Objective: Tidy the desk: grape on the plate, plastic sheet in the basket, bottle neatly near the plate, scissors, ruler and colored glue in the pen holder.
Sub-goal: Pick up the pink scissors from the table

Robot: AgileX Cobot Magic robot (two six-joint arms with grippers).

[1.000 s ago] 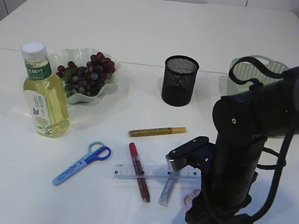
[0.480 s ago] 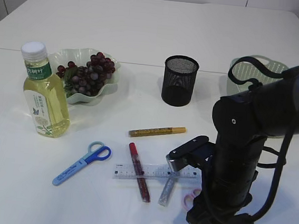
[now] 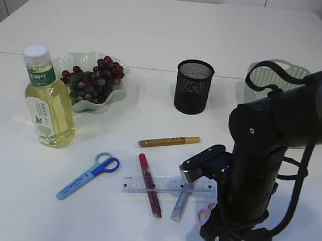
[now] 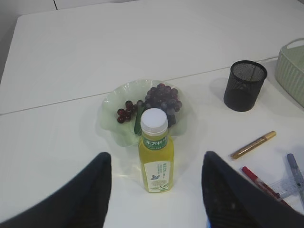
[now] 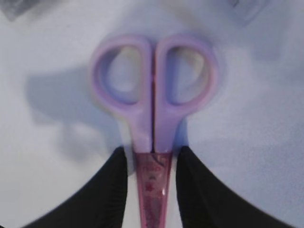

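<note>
Right fingers (image 5: 114, 190) closing around pink scissors (image 5: 153, 123) at lower centre, left fingers (image 4: 95, 190) spread above bottle (image 4: 155, 154) and grape plate (image 4: 111, 121).

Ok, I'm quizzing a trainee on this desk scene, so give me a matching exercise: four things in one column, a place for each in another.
Things:
1. grapes
2. bottle
3. pink scissors
4. ruler

Places:
A. lying across the red glue pen
B. between the right gripper's fingers
C. on the plate
D. standing in front of the plate

Pairs: 1-C, 2-D, 3-B, 4-A
</note>
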